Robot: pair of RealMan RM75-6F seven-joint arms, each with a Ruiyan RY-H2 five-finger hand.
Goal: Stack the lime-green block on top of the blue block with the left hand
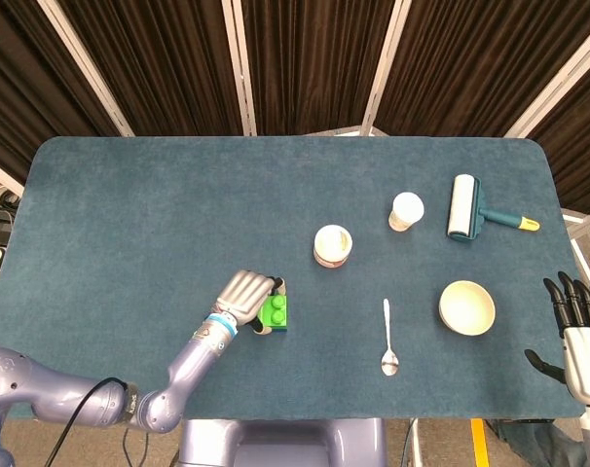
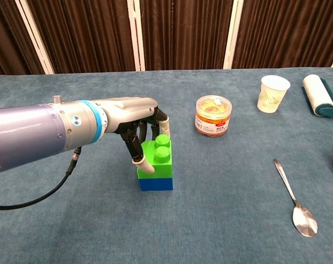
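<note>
Clear plastic tub (image 2: 214, 115), red-labelled, lid on: holds something yellowish, not identifiable. Stands beyond and to the right of the block stack, near it.

Paper cup (image 2: 274, 93), white, upright: contents not visible. Right of the tub.

Bowl (image 1: 466, 307), cream: inside shows bare in the head view. Well to the right of the stack.

Left hand (image 2: 138, 127): fingers curled around the lime-green block (image 2: 156, 159), a fingertip (image 2: 145, 166) pressed on its near left face, others wrapped behind it. The hand holds the block.

Lime-green block: sits squarely on the blue block (image 2: 156, 183), edges aligned, studs up. The stack rests on the table (image 2: 221, 220), left of the tub.

Right hand (image 1: 579, 326): off the table's right edge, far from the stack, fingers straight and apart, holding nothing.

Spoon (image 2: 294, 199), metal: lies flat right of the stack, bowl end toward the camera.

Lint roller (image 1: 475, 208), white roll, teal handle with yellow tip: right of the cup, far from the stack.
</note>
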